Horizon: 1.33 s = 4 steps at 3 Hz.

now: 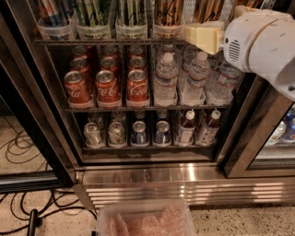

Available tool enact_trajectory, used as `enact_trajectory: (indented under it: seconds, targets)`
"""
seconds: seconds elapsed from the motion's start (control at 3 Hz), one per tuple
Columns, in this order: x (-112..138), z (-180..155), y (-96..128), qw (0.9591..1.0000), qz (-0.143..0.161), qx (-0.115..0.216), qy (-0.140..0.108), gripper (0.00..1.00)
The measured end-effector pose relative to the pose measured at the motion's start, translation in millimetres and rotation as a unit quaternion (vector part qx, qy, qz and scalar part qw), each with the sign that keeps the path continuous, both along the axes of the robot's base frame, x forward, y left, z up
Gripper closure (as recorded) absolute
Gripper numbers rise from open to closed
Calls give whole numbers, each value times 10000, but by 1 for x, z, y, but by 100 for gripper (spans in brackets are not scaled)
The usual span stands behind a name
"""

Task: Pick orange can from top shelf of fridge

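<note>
The fridge [184, 177] stands open in front of me, with wire racks and a steel base. On the top shelf [106, 42], in clear lane trays, stand orange cans [168, 11] with dark scribbles, cut off by the frame's top edge. More orange cans stand to the right [206, 9]. My gripper [198, 38], cream-coloured on a white arm [262, 44], reaches in from the right at top-shelf height. It is just below and in front of the right-hand orange cans and holds nothing I can see.
Green-striped cans [94, 11] stand left of the orange ones. Red cola cans [108, 85] and water bottles [166, 78] fill the middle rack, with small cans and bottles [138, 133] below. A clear plastic bin [145, 219] sits at the bottom edge. Cables [18, 147] lie on the floor at left.
</note>
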State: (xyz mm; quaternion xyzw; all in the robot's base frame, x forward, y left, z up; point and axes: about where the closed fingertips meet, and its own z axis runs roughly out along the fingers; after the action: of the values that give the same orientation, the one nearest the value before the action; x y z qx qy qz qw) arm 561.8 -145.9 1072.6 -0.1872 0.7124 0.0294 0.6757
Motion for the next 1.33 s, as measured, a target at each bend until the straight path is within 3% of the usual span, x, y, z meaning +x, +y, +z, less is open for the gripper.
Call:
enact_trajectory:
  seconds: [0.67,1.33]
  targets:
    - [12,-5,-8,9987,-240,-284,-344,34]
    - [21,-5,-9,9978,-360,-245,-495,39]
